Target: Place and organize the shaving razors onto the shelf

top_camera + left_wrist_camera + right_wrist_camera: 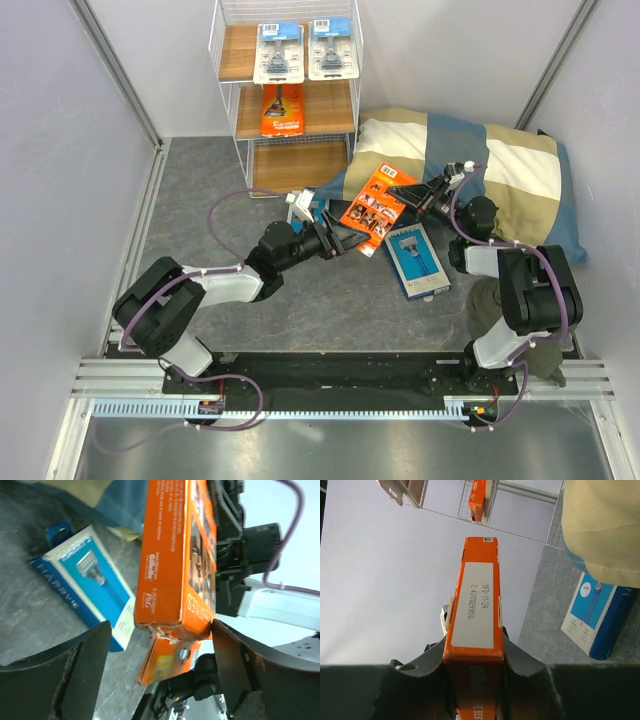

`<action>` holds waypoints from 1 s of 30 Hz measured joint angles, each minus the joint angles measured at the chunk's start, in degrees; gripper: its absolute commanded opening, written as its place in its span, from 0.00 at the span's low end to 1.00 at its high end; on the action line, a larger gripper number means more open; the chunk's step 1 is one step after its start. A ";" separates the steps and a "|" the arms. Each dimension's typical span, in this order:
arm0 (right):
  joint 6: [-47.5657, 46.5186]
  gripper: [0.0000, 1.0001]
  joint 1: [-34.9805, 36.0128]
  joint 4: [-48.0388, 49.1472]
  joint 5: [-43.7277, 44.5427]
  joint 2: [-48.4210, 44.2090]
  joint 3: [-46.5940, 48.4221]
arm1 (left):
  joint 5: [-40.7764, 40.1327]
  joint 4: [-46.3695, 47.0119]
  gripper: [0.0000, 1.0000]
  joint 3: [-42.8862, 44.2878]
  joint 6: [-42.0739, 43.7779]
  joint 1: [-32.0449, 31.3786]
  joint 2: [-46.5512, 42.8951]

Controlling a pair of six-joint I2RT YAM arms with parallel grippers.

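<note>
My right gripper (412,192) is shut on one end of an orange razor pack (372,208) and holds it above the floor. The pack stands edge-on between my right fingers in the right wrist view (475,610). My left gripper (350,240) is open, its jaws either side of the pack's other end (175,555), and the right jaw touches a corner. A blue razor box (417,260) lies flat below. The shelf (350,110) holds two clear blister packs (279,52) (331,48) on the top tier and an orange pack (282,112) on the middle tier.
A blue-and-beige checked pillow (500,170) lies at the right behind my right arm. The shelf's bottom tier (300,165) is bare. Grey walls close in both sides. The blue box also shows in the left wrist view (82,575) and the right wrist view (592,615).
</note>
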 measured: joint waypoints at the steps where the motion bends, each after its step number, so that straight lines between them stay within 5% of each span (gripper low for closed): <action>1: 0.31 0.13 -0.04 0.20 -0.02 0.00 0.09 | 0.44 1.29 0.76 0.00 -0.42 0.00 0.33; 8: 0.57 0.13 -0.11 1.53 -0.39 -0.90 0.31 | 2.29 7.58 0.60 -0.11 -1.62 0.00 1.11; 10: 0.52 0.14 -0.13 1.88 -0.72 -1.60 0.31 | 2.80 9.64 0.35 -0.11 -1.90 0.00 1.51; 14: -0.13 0.21 -0.20 2.71 -0.72 -1.73 0.24 | 4.52 13.57 0.10 0.20 -5.42 -0.07 3.02; 18: 0.02 0.39 -0.50 4.17 -0.85 -2.03 0.24 | 5.01 17.16 0.03 0.28 -7.85 -0.20 4.59; 25: -0.28 0.91 -0.50 3.63 -0.98 -2.89 0.00 | 5.57 16.92 0.02 0.02 -7.69 -0.26 5.07; 30: -3.58 0.98 -0.42 -0.37 -0.92 -6.51 -0.66 | 5.51 15.15 0.02 -0.22 -6.80 -0.28 4.72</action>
